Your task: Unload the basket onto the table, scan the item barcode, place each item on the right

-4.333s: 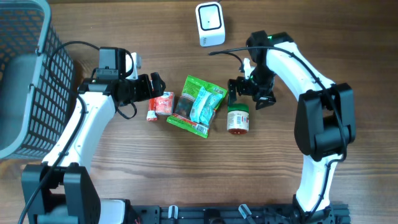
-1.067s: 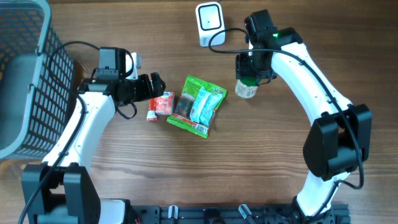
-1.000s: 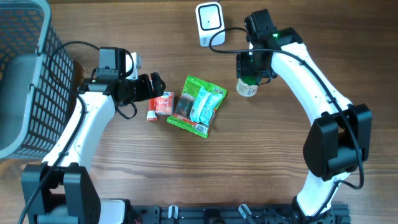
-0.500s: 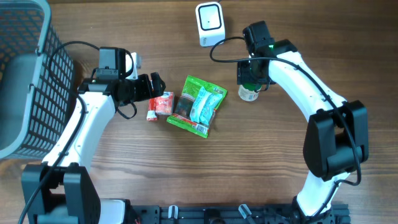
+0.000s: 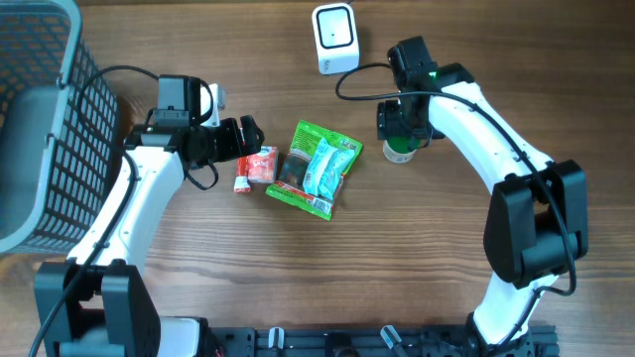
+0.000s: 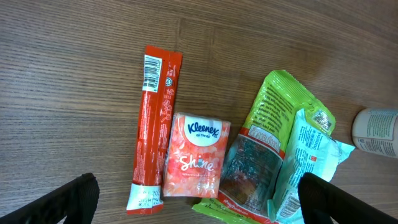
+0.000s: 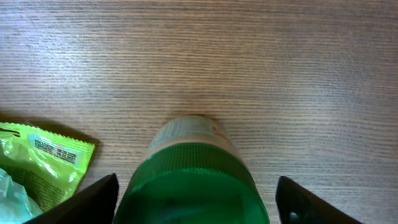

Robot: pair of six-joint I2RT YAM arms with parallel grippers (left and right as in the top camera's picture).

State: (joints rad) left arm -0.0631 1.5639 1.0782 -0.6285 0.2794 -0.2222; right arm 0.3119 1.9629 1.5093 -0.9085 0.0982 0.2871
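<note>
Bottle (image 7: 193,180) between fingers (image 7: 93,202) of right claw (image 7: 196,194) — gaps both sides.

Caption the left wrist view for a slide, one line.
Open left claw hovering above a red stick packet, Kleenex pack and green snack bags on the wooden table.

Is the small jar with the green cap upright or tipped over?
Upright: the right wrist view looks down on the green cap of the jar, standing on the wooden table.

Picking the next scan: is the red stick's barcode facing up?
Yes, the red stick lies flat with its barcode showing near one end.
</note>
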